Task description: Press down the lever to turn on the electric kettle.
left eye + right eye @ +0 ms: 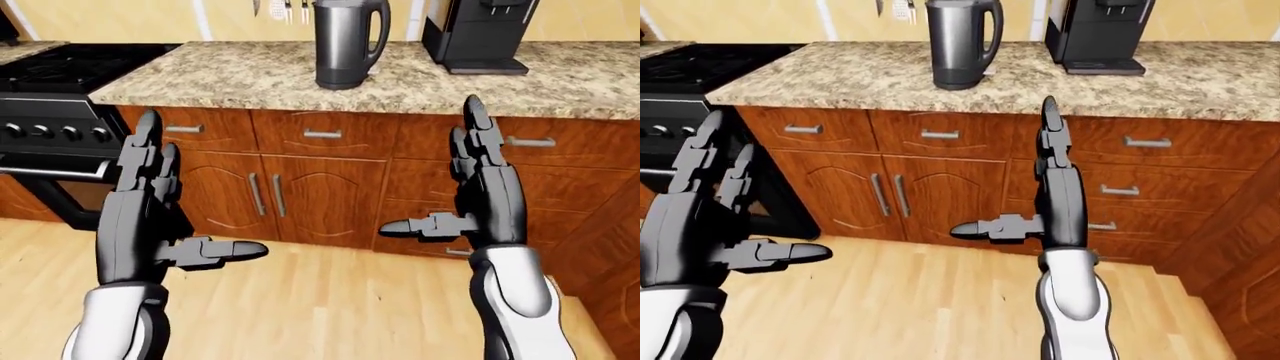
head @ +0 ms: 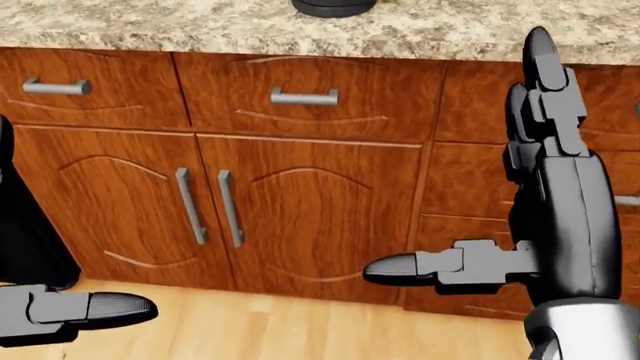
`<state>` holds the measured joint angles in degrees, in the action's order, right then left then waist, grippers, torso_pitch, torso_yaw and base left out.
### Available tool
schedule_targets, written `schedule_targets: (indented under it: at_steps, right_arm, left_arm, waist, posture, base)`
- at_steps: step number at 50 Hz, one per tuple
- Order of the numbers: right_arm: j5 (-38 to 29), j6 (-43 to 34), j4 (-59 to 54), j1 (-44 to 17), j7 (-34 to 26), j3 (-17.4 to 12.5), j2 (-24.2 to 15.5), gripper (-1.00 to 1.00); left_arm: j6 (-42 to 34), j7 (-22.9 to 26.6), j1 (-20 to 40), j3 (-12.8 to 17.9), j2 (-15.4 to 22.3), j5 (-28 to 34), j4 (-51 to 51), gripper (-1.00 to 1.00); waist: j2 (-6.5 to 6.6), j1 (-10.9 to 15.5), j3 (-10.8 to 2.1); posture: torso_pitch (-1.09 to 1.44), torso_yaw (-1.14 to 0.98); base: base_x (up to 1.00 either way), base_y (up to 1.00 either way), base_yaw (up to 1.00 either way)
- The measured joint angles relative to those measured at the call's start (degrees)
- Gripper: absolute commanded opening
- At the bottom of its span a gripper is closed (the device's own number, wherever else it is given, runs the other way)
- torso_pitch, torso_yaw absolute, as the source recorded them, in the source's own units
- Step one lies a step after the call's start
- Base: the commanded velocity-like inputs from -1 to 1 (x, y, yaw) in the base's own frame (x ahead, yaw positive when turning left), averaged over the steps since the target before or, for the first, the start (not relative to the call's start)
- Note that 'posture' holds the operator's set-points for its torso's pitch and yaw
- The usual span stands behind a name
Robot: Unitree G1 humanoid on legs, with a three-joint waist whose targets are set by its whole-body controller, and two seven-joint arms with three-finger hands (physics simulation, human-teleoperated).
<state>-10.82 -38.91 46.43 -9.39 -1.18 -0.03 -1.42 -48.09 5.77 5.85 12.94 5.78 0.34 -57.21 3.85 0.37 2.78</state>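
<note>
Kettle (image 1: 345, 41) on counter (image 1: 250, 79), well above both hands | left hand (image 1: 150, 202) open | right hand (image 1: 485, 187) open

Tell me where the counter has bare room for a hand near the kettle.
Bare granite counter lies between the stove and the kettle, and between the kettle and the coffee machine. That second gap is narrower. Both hands hang open, below the counter edge.

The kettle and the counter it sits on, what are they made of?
The kettle looks like brushed metal: grey, with soft vertical shine; its black handle may be plastic. The counter looks like polished granite: speckled tan, brown and black. It is a simulator's render, so both are guesses.
</note>
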Motion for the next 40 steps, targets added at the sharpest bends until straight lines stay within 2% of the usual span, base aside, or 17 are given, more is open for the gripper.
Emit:
schedule_targets:
  at_steps: [2,4,8,10,11,13,16,21,23,24,26,28,30,34,37,38,40]
  right_arm:
    - [0.2,-0.7,-0.3,0.2,-0.3,0.0,-0.1,1.0]
    - [0.1,-0.5,-0.4,0.0,-0.2,-0.2,-0.1,1.0]
    - [-0.2,0.0,0.6,-0.3,-0.2,-0.1,-0.1,1.0]
    - [-0.1,0.3,0.7,-0.5,-0.2,-0.1,-0.1,1.0]
    - [-0.2,0.4,0.7,-0.5,-0.2,-0.4,-0.4,1.0]
    - [-0.4,0.3,-0.1,0.1,0.0,-1.1,-0.4,1.0]
    - [-0.4,-0.2,-1.2,0.5,0.3,-1.2,-0.2,1.0]
    - [-0.3,0.2,0.4,0.1,0.2,-0.8,-0.3,1.0]
    - [-0.3,0.3,0.6,-0.1,0.2,-0.8,-0.3,1.0]
    - [-0.3,0.4,0.5,-0.3,0.2,-0.6,-0.1,1.0]
    - [-0.1,0.1,-0.4,0.1,0.0,0.1,0.1,1.0]
    - [0.2,-0.3,-1.1,0.3,-0.3,0.5,0.1,1.0]
    - [0.1,-0.4,-0.9,0.1,-0.4,0.1,0.0,1.0]
    - [-0.2,0.7,-0.4,-0.2,0.1,0.2,0.1,1.0]
    - [0.0,0.8,0.0,-0.4,-0.2,0.3,0.1,1.0]
    - [0.0,0.8,-0.3,-0.2,-0.2,0.0,-0.2,1.0]
    - [-0.2,0.5,-1.2,0.3,0.0,-0.9,-0.2,1.0]
  left_arm:
    - [-0.5,-0.2,-0.2,0.1,0.0,0.3,0.3,1.0]
    - [-0.5,-0.1,0.1,0.3,0.0,0.2,-0.1,1.0]
    - [-0.1,-0.1,0.3,0.5,0.2,0.0,-1.0,1.0]
    - [0.0,-0.1,0.4,0.4,0.3,0.1,-1.0,1.0]
    - [0.1,0.0,0.5,0.1,-0.1,0.0,-0.9,1.0]
    - [0.0,0.3,-0.1,-0.8,-0.4,-0.3,-0.3,1.0]
    - [-0.5,0.6,-0.1,-0.7,-0.3,-0.6,0.0,1.0]
    - [0.3,0.4,0.3,-0.3,-0.1,-0.4,-1.3,1.0]
    - [0.5,0.4,0.4,-0.4,-0.1,-0.4,-1.3,1.0]
    - [0.6,0.4,0.4,-0.3,0.1,-0.3,-1.2,1.0]
    - [0.2,0.2,0.1,0.1,0.1,-0.1,-0.3,1.0]
    - [-0.3,0.1,-0.4,0.3,0.1,0.3,0.3,1.0]
    - [-0.8,0.1,0.2,0.2,0.3,0.3,0.0,1.0]
    - [0.2,0.3,0.2,0.0,0.4,0.5,-1.0,1.0]
    - [-0.1,0.5,0.8,0.1,0.6,0.6,-1.4,1.0]
    - [-0.2,0.7,0.8,-0.2,0.1,0.5,-1.3,1.0]
    - [-1.0,1.1,0.9,-0.7,0.2,0.2,-0.7,1.0]
  waist:
    - [-0.19,0.3,-0.36]
    - [-1.25,0.3,-0.63]
    - [-4.03,0.8,-0.35]
    - [-6.17,0.9,-0.68]
    - [-6.31,0.4,-0.94]
    - [-5.92,-0.3,-0.22]
    - [-5.77,-0.6,-0.44]
    - [-2.32,-1.0,-0.07]
    - [-0.13,-1.3,-0.42]
    - [0.41,-1.0,-0.68]
    - [-0.23,-0.3,-0.15]
    - [-0.07,0.1,-0.33]
    - [-0.95,0.2,-0.66]
    - [-3.42,0.7,-0.6]
    - [-6.55,0.8,-1.02]
    - [-5.92,0.2,-0.87]
    - [-6.16,-0.4,-0.4]
  posture:
    - [0.0,0.0]
    - [0.0,0.0]
    - [0.0,0.0]
    - [0.0,0.0]
    - [0.0,0.0]
    - [0.0,0.0]
    - [0.0,0.0]
    - [0.0,0.0]
    - [0.0,0.0]
    - [0.0,0.0]
    - [0.0,0.0]
    - [0.0,0.0]
    - [0.0,0.0]
    - [0.0,0.0]
    - [0.0,0.0]
    - [0.0,0.0]
    - [0.0,0.0]
  base:
    - [0.24,0.0,0.0]
    - [0.23,0.0,0.0]
    - [0.25,0.0,0.0]
    - [0.25,0.0,0.0]
    - [0.24,0.0,0.0]
    - [0.25,0.0,0.0]
    - [0.25,0.0,0.0]
    - [0.25,0.0,0.0]
    - [0.24,0.0,0.0]
    - [0.24,0.0,0.0]
    - [0.23,0.0,0.0]
    - [0.25,0.0,0.0]
    - [0.25,0.0,0.0]
    - [0.25,0.0,0.0]
    - [0.24,0.0,0.0]
    - [0.25,0.0,0.0]
    - [0.24,0.0,0.0]
